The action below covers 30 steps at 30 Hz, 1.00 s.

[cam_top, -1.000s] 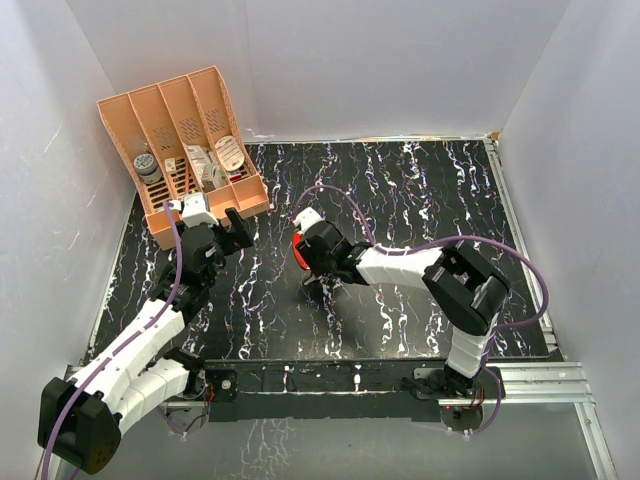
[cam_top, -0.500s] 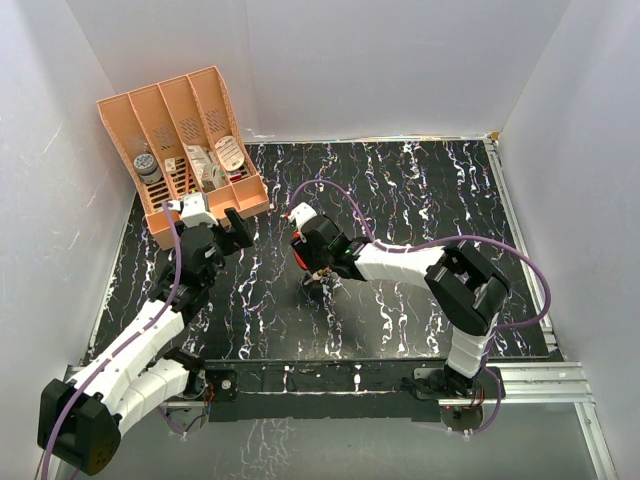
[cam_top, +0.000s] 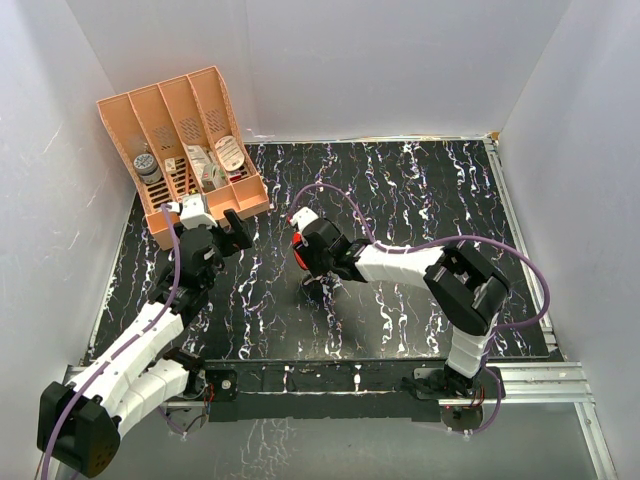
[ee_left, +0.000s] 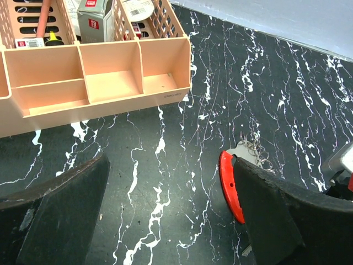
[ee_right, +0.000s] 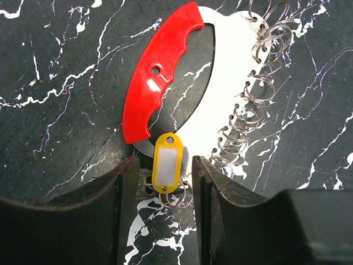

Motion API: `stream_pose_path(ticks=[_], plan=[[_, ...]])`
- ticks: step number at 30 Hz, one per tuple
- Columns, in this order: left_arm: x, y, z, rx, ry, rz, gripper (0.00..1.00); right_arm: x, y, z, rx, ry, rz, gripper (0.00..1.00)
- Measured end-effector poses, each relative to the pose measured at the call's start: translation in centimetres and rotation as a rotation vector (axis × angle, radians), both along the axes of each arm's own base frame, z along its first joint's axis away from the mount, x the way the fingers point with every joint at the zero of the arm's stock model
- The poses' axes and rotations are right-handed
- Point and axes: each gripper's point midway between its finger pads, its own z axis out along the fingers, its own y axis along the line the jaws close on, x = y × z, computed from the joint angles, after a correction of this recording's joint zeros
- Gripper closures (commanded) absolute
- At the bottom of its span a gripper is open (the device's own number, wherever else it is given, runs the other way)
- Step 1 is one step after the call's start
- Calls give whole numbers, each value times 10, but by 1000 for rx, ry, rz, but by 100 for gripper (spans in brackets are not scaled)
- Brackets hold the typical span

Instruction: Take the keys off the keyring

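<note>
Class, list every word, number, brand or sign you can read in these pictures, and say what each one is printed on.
Nothing here reads clearly.
Yellow plastic key tag: white label window blank.
Red curved plastic handle: no lettering.
Grey box with red sticker, in the peach slotted organiser: print too small to read.
White printed label beside that box: blurred.

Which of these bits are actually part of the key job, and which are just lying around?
Part of the job:
- yellow key tag
- red-and-white holder
- small wire rings along its edge
- right end effector, open around the tag

Just lying about:
- peach organiser
- packets and bottle inside it
</note>
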Motion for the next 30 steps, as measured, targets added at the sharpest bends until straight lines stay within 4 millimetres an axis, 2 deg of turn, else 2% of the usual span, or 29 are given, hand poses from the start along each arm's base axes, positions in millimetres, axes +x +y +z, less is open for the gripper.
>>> stream_pose_path(ticks=[5,12,19,21,23,30], plan=[[0,0,-1,1,2,1,7,-1,0,-4,-1,10,-3,61],[0,0,-1,1,2,1,7,-7,-6,-22,-23,42,-15,62],[0,1,-1,1,2,2,7,-6,-6,-25,-21,38,-21,73],[0,1,-1,2,1,2,7,-5,-6,-25,-23,35,-24,82],[-1,1,-1,1,0,3,7,-3,-6,-25,-28,28,-31,100],[-1,4,1,2,-8,16,7,4,-6,-22,-44,7,-59,100]])
